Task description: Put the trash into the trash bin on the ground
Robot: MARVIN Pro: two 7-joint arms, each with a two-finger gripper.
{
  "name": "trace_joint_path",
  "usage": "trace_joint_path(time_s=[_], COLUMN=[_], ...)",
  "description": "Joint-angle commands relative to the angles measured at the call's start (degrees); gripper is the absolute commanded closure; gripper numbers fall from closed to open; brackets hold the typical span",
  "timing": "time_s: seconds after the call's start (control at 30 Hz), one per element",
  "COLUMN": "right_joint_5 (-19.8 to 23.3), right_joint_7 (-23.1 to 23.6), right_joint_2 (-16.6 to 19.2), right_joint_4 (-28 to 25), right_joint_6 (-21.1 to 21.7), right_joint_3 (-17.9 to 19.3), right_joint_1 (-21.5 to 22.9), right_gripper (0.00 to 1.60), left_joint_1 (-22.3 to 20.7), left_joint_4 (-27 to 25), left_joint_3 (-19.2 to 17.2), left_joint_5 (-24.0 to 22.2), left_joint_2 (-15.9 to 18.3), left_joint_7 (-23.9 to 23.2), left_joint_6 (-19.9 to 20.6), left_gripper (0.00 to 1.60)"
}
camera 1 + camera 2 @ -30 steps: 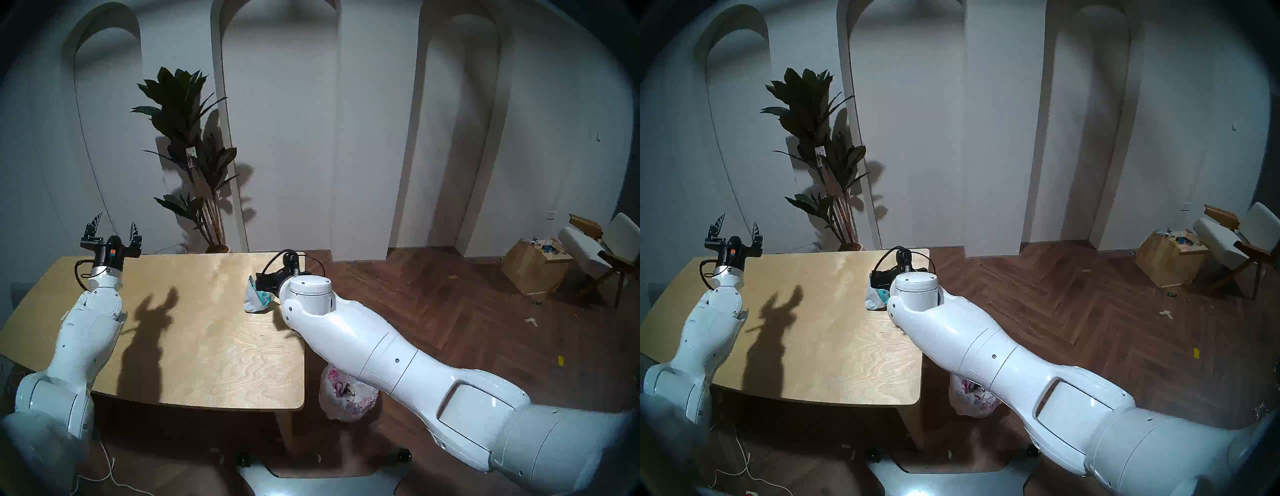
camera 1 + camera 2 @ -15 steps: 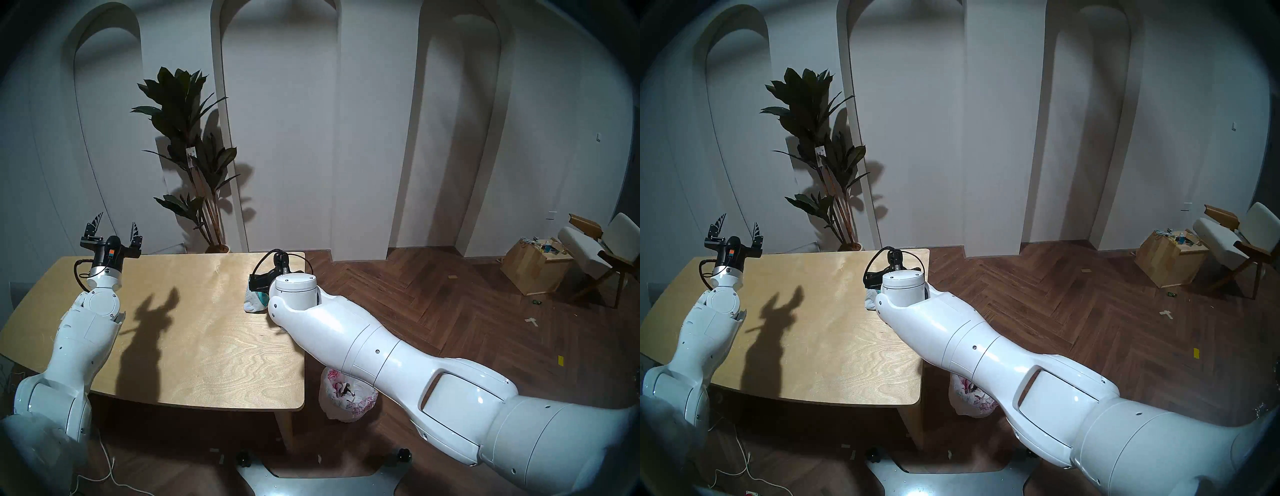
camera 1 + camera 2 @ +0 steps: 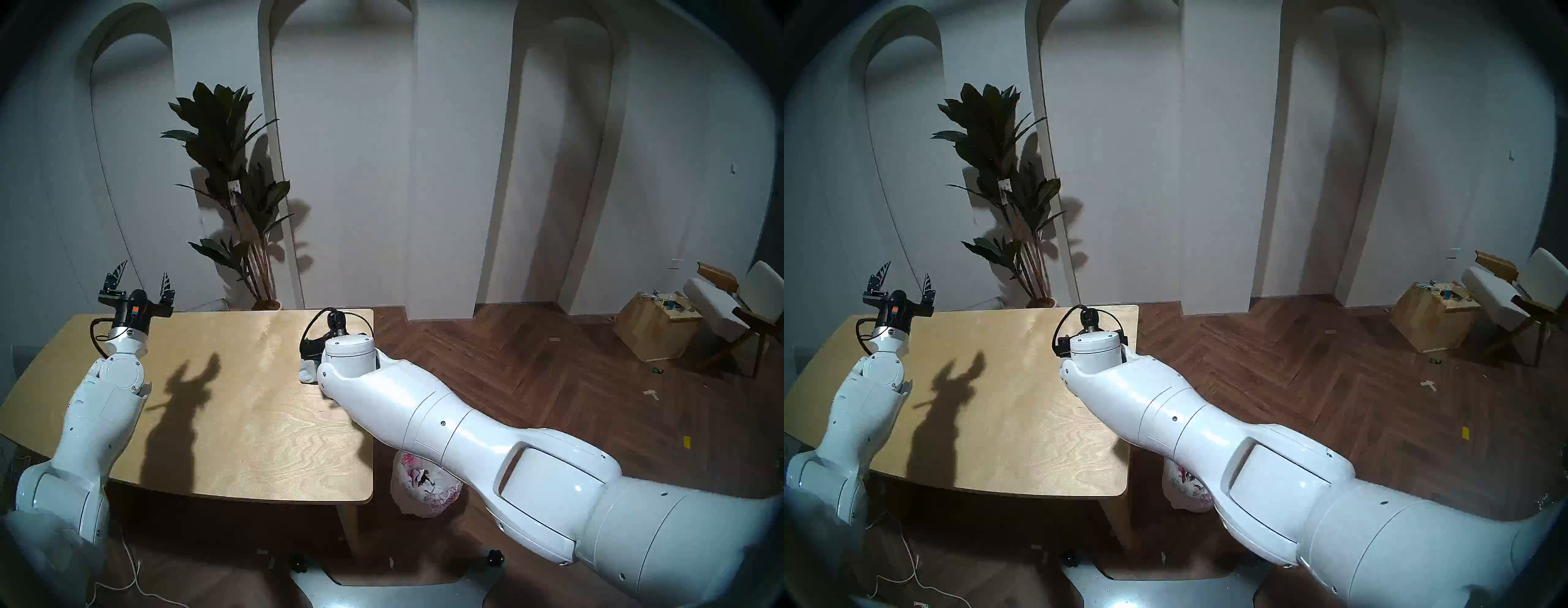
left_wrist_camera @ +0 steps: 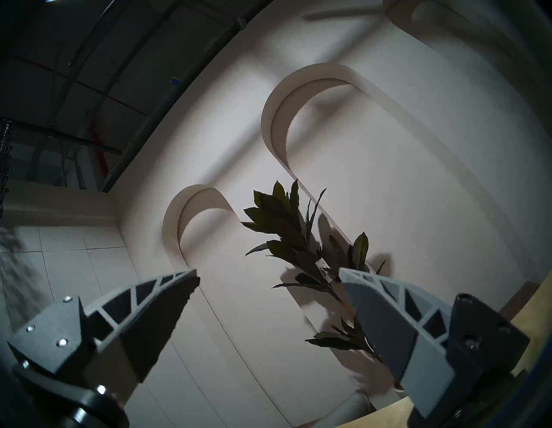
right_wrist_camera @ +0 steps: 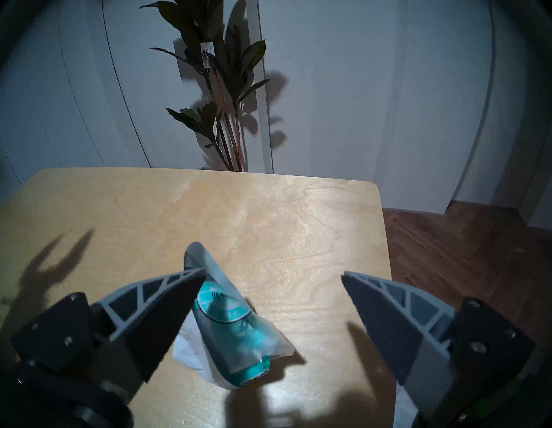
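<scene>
Right end effector (image 5: 273, 276): jaws spread wide, nothing gripped; poised low over the table, tilted downward; crumpled wrapper lying between and just below the two fingers, nearer the view's left finger (image 5: 167, 302); contact with that finger not discernible.
Crumpled wrapper (image 5: 230, 316): white with teal print, resting on the table near its right edge; in the head view only a white corner (image 3: 306, 371) visible beside the right wrist.
Table (image 3: 254, 424): light wood, rounded corners; arm shadow across its left half.
Trash bin (image 3: 424, 488): on the floor just off the table's near right corner, under the right forearm; lined with a crinkly white bag printed in red-pink; pale scraps visible inside.
Left end effector (image 3: 142, 274): jaws spread wide, empty; raised above the table's far left corner, fingertips angled upward toward the wall; same in the wrist view (image 4: 268, 273).
Floor (image 3: 551, 382): dark herringbone wood; small scraps scattered at right.
Cardboard box (image 3: 653, 327): open, on the floor at far right.
Chair (image 3: 738, 305): white cushions, wooden frame, just beside the box.
Potted plant (image 3: 237, 187): tall, dark leaves, behind the table against the white arched wall.
</scene>
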Motion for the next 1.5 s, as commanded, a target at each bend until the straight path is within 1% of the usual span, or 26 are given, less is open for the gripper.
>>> trace_joint_path(time_s=[0.0,0.67,1.47], right_joint_5=[-0.2,-0.6,-1.5], right_joint_7=[0.3,1.8,4.2], right_joint_2=[-3.4,-7.2,-11.0], right_joint_4=[1.8,10.1,17.3], right_joint_6=[-0.5,-1.6,-4.2], right_joint_3=[-0.3,-2.0,-3.5], right_joint_1=[2.0,3.2,4.2], right_gripper=[0.00,0.00,0.00], left_joint_1=[0.0,1.7,3.6], left_joint_4=[-1.9,-3.9,-5.9], left_joint_3=[-0.6,-1.2,-1.8], left_joint_5=[-0.4,-2.3,-4.4], left_joint_2=[1.1,1.8,2.5], left_joint_7=[-0.3,-3.0,-6.0], left_joint_6=[-0.2,-0.2,-0.1], left_gripper=[0.00,0.00,0.00])
